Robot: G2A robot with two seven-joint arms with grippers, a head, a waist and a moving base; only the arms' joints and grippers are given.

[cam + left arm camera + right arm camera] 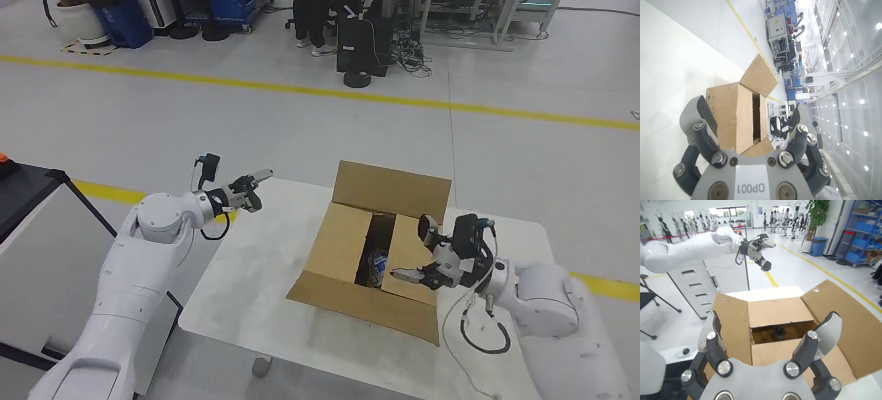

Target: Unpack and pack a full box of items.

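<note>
A brown cardboard box (345, 240) (730, 117) (776, 311) stands on the white table (250, 280), its flaps partly spread with a narrow gap down the middle. Through the gap, dark and blue items (377, 265) show, and a black ribbed cylinder (779, 331) lies inside. My right gripper (412, 258) (775, 323) hovers open over the box's right inner flap, nothing between its fingers. My left gripper (252, 187) (751, 111) (767, 255) hangs open and empty above the table's far left corner, well apart from the box.
A grey drawer cabinet (696, 291) and a folding chair (651, 294) stand left of the table. A dark stand (20, 200) sits at the far left. Bare table surface lies to the left of the box and in front of it.
</note>
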